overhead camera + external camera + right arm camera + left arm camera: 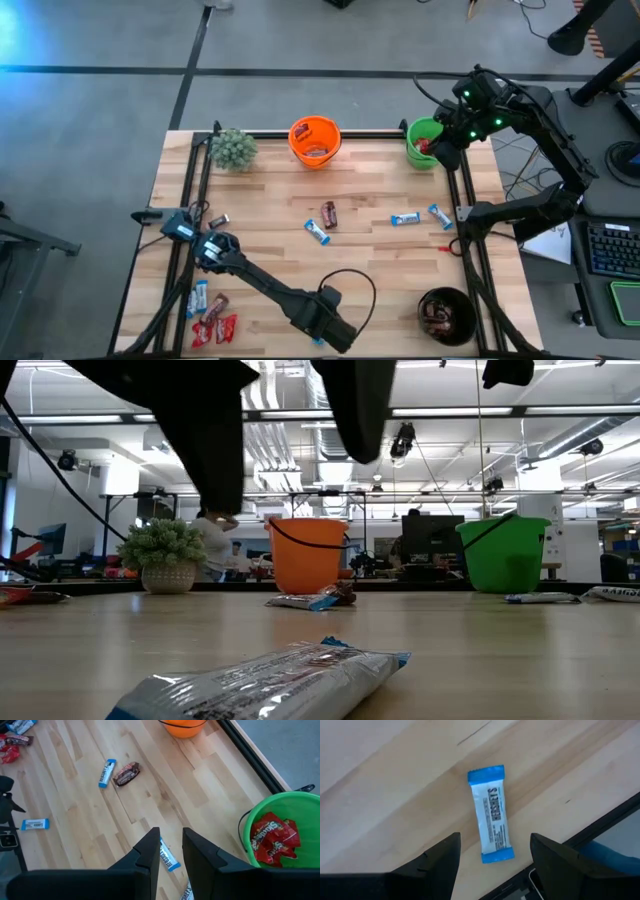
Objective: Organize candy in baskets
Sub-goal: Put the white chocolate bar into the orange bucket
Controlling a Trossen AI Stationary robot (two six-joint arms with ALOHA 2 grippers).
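Observation:
A light blue-and-white candy bar (492,815) lies flat on the wood beside the black rail at the table's near edge. My left gripper (495,842) (203,248) hangs over it, pointing down and open. One finger stands off each long side of the bar and neither touches it. In the high view the gripper hides this bar. My right gripper (170,837) (445,150) waits high over the far right corner beside the green basket (425,143). Its fingers stand a narrow gap apart with nothing between them. The orange basket (315,140) stands at the far edge and the black basket (447,313) at the near right.
Loose candy lies mid-table: a brown bar (328,213) and blue-and-white bars (318,232) (405,219) (440,215). Another brown bar (218,220) lies by my left arm's base, and a mixed pile (210,320) sits at the near left. A fuzzy plant (235,148) stands far left.

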